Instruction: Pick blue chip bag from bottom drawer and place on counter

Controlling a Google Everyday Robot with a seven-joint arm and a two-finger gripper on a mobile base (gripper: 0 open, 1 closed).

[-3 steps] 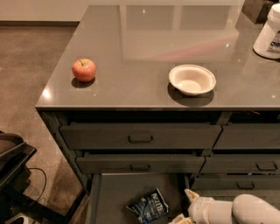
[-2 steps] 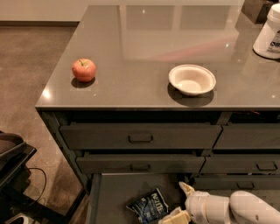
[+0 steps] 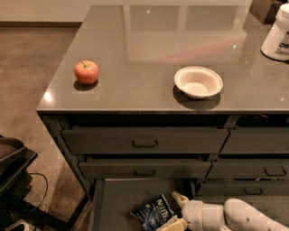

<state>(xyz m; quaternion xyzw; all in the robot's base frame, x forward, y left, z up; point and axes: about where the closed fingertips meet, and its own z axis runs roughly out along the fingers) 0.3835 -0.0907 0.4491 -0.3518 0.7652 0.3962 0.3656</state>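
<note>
Blue chip bag [image 3: 152, 212] lies flat on the floor of the bottom drawer [image 3: 115, 203], toward the right of the visible part, white lettering facing up. The drawer stands open and the bottom edge of the view cuts off its front part.

Gripper [image 3: 170, 210] is inside the drawer at the bag's right end. Its claw is wide: one tan finger [image 3: 178, 198] is above the bag's upper right corner, the other is at the lower right corner by the view's bottom edge, and the bag's right edge sits between them. Cannot tell if either finger touches the foil. The bag is not clamped or lifted. White arm [image 3: 246, 217] comes in from the lower right, low and roughly level.

Above the open drawer are two shut drawer fronts with handles, the middle drawer [image 3: 144, 169] and the top drawer [image 3: 144, 140]. More shut fronts are stacked in the column to the right [image 3: 255, 141].

Counter [image 3: 149, 40] is glossy dark grey with light reflections. A red apple [image 3: 86, 72] sits upright near its left front corner. A white bowl [image 3: 198, 82] sits right of centre near the front edge, well apart from the apple. A white container [image 3: 277, 34] stands at the far right, partly cut off, with a dark object [image 3: 266, 9] behind it at the top right corner.

Brown floor [image 3: 27, 81] is to the left. Black equipment [image 3: 13, 176] with a cable sits at lower left.
</note>
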